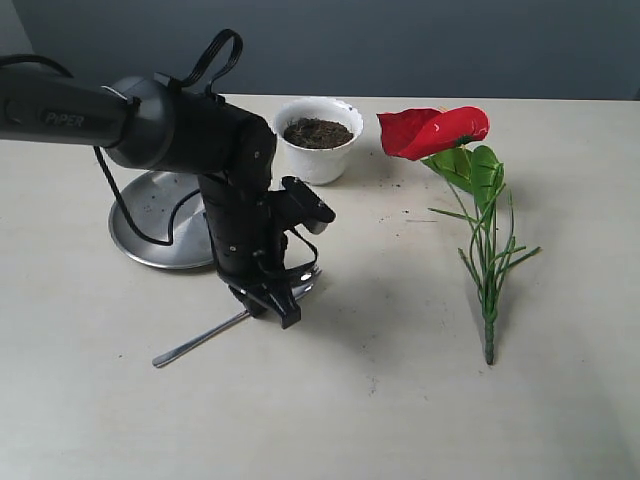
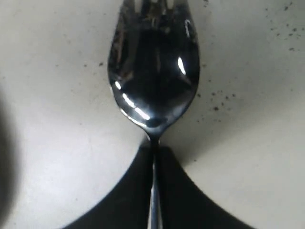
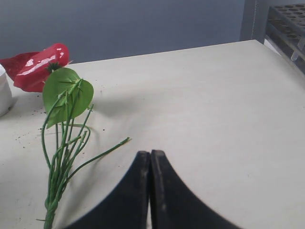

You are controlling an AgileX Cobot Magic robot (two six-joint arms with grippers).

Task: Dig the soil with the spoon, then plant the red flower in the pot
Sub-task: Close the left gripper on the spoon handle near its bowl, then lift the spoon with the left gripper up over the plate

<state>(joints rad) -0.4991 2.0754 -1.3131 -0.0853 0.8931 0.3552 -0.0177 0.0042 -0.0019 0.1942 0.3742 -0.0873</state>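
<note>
The silver spoon [image 1: 200, 340] lies on the table in front of the plate, its bowl [image 2: 153, 71] pointing toward the pot. My left gripper [image 1: 275, 305] is down at the table and shut on the spoon's thin neck just behind the bowl [image 2: 153, 149]. The white pot [image 1: 318, 150] stands at the back with dark soil [image 1: 318, 132] inside. To the right, the red flower [image 1: 435, 130] lies flat with its green stem [image 1: 488, 280] running toward the front. My right gripper [image 3: 150, 155] is shut and empty, beside the flower [image 3: 40, 67].
A round steel plate [image 1: 140, 225] with a few soil specks sits left of the pot, partly behind my left arm. Soil crumbs dot the table near the pot [image 1: 405, 185]. A dark rack [image 3: 288, 24] stands beyond the table's far corner.
</note>
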